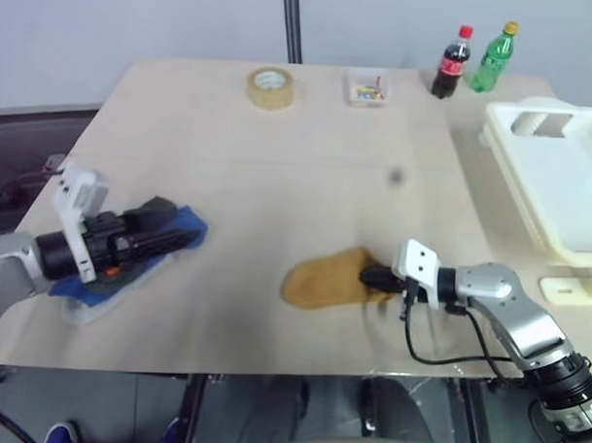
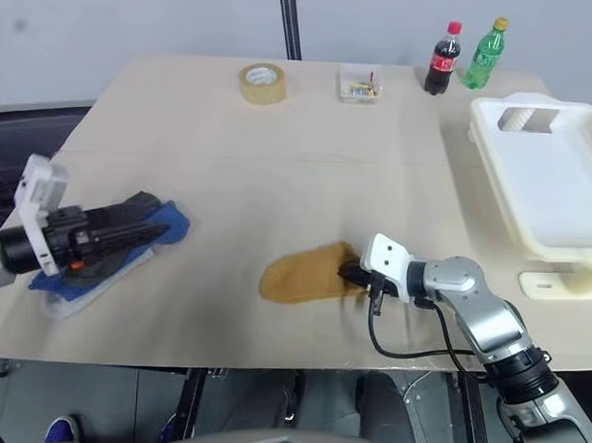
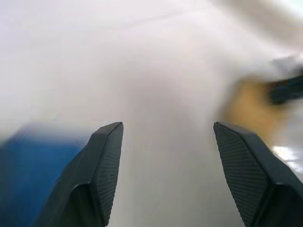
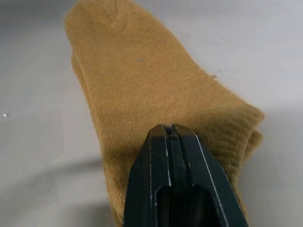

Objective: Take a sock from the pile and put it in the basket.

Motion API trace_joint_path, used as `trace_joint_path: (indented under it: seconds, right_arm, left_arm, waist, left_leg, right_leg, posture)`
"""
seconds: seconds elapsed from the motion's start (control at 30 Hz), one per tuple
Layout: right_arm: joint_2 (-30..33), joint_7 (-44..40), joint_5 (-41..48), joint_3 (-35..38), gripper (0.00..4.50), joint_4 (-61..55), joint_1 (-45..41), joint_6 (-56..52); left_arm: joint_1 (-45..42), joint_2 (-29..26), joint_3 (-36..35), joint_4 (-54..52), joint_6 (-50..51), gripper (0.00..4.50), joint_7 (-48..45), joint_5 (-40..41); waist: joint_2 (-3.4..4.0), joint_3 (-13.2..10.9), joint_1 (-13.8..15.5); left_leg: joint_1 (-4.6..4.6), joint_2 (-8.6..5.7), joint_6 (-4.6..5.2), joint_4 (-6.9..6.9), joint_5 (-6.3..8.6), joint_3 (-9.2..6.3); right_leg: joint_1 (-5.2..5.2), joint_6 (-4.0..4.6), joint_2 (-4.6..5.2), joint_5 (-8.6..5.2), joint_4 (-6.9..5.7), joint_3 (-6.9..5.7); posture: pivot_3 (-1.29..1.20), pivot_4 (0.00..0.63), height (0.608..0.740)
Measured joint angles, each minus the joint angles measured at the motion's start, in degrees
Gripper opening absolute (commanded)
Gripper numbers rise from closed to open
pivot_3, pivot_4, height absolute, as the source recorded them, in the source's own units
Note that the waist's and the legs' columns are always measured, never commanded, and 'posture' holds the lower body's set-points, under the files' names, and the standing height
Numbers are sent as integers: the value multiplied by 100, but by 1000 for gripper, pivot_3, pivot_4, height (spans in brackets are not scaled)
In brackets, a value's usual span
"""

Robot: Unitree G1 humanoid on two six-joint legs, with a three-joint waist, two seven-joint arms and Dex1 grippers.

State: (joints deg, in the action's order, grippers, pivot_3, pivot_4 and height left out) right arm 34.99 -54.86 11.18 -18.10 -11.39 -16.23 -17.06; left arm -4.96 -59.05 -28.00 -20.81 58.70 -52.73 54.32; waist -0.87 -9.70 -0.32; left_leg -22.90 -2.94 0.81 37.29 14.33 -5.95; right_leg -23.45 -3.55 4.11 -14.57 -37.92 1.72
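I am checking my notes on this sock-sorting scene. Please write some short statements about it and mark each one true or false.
1. The right gripper is shut on the cuff end of the mustard yellow sock. True.
2. The mustard yellow sock already lies in the basket. False: it lies on the table, left of the basket.
3. The left gripper is open and holds nothing. True.
4. A blue sock lies under the left arm, near the table's left edge. True.
5. The roll of tape stands beside the basket. False: it sits at the far side of the table, left of the small clear box.
6. Both bottles have fallen over. False: the cola bottle and the green bottle stand upright.
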Motion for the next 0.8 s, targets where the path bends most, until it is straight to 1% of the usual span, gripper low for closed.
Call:
trace_joint_path:
  seconds: [0.07, 0.17, 0.23, 0.27, 0.33, 0.47, 0.6, 0.7, 0.77, 0.8]
  right_arm:
    - [-12, -27, -29, -5, 53, 1, 3, 30]
    - [-31, -11, -73, -3, 53, -5, 8, 21]
    - [-35, 24, -117, -3, 53, -16, 15, 6]
    - [-27, 26, -156, -3, 53, -48, 25, 6]
    - [-3, 31, -196, -2, 53, -136, 75, 3]
    - [-3, 43, -201, 1, 53, -216, 123, -46]
    - [-22, 63, -211, 0, 53, -257, 173, -98]
    - [-45, 82, -221, -4, 53, -288, 195, -139]
    - [-51, 84, -223, -9, 53, -344, 203, -160]
    - [-53, 84, -223, -11, 53, -348, 203, -161]
  left_arm:
    - [-125, 161, 530, -254, 431, 3246, 218, 247]
    - [-297, 821, 1424, -270, 803, 3246, 875, 163]
    - [-277, 1275, 1867, -269, 1028, 3246, 1262, 135]
    - [-280, 1457, 1920, -265, 1142, 3246, 1474, 139]
    - [-279, 1635, 1914, -264, 1368, 3246, 1817, 216]
    - [-279, 1762, 1781, -312, 1631, 3246, 2152, 342]
    - [-366, 2093, 1739, -393, 1853, 3246, 2589, 376]
    - [-574, 2731, 1879, -324, 1924, 3246, 2836, 447]
    - [-710, 3053, 2142, -319, 1922, 3246, 2828, 554]
    - [-746, 3068, 2173, -320, 1912, 3246, 2811, 563]
  waist:
    - [5, 0, -68]
    - [5, 0, -94]
    - [1, -2, -90]
    - [0, -1, -78]
    - [-2, 0, -56]
    - [-2, 1, -47]
    - [11, 17, -35]
    - [21, 23, 17]
    - [14, 21, 11]
    - [13, 22, 3]
  left_leg:
    - [2, 7, -18, -9, -11, 12]
    - [8, 22, -19, -12, -11, 16]
    - [7, 22, -20, -9, -12, 18]
    - [7, 21, -19, -6, -11, 19]
    - [8, 18, -19, -3, -11, 20]
    - [10, 16, -19, -3, -11, 20]
    - [19, 12, -20, -3, -12, 20]
    - [22, 5, -19, 9, -12, 7]
    - [20, 4, -20, 14, -12, 5]
    - [20, 4, -20, 13, -13, 5]
  right_leg:
    - [-5, 0, -6, 0, -5, 15]
    - [-6, 1, -15, -1, -8, 21]
    - [-8, 1, -30, 0, -11, 23]
    - [-7, 1, -29, 0, -10, 25]
    - [-6, 0, -24, 0, -12, 26]
    - [-6, 0, -21, 0, -13, 26]
    - [4, 0, -18, 0, -13, 24]
    - [20, -1, -11, 1, -10, 6]
    - [21, -2, -12, 1, -10, 5]
    - [21, -2, -13, 1, -11, 5]
  posture:
    - [0, 150, 740]
    - [0, 150, 740]
    - [0, 150, 740]
    - [0, 150, 740]
    - [0, 150, 740]
    - [0, 150, 740]
    - [0, 150, 740]
    - [0, 150, 740]
    - [0, 150, 740]
    - [0, 150, 740]
